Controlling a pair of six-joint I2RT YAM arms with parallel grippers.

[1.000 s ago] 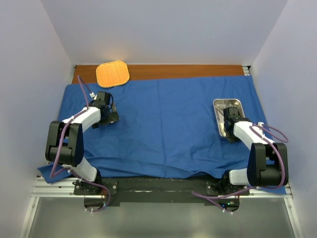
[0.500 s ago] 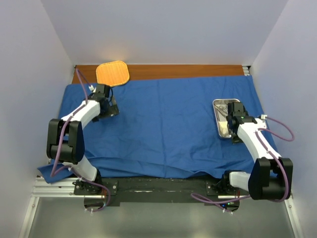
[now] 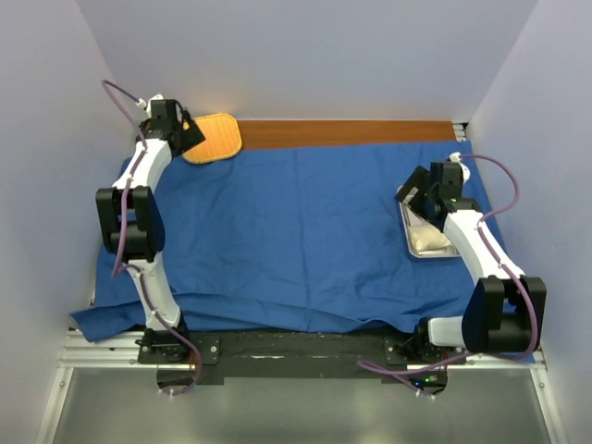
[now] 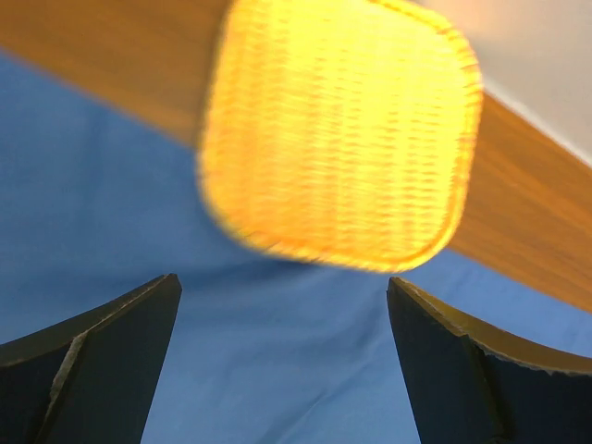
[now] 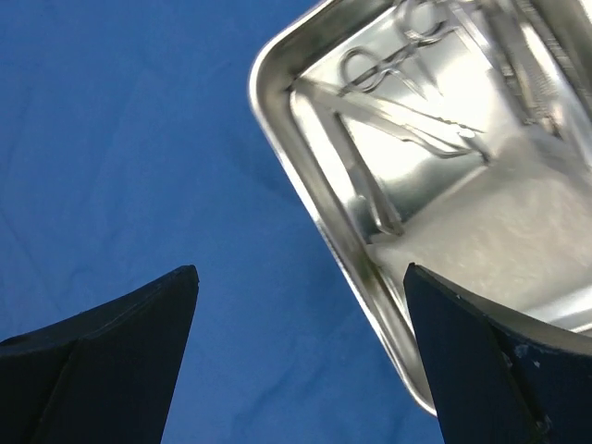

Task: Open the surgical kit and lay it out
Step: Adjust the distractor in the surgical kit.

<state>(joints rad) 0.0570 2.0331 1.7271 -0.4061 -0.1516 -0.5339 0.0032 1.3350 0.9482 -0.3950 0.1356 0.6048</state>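
Blue cloth wrap (image 3: 305, 231) lies flat — shiny rectangular steel tray (image 5: 356, 259) atop; left gripper (image 4: 282, 280), right gripper (image 5: 301, 269) agape.

Tray (image 5: 310, 185) on cloth (image 3: 296, 231), right side; mat (image 3: 213, 137) at cloth's far-left corner.

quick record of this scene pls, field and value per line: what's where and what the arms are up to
cloth: blue, spread flat
tray: steel, on the cloth, right side
in tray: metal instruments, white gauze
mat: orange, far left, at the cloth's far edge
left fingers: open, empty, over the mat
right fingers: open, empty, above the tray's edge
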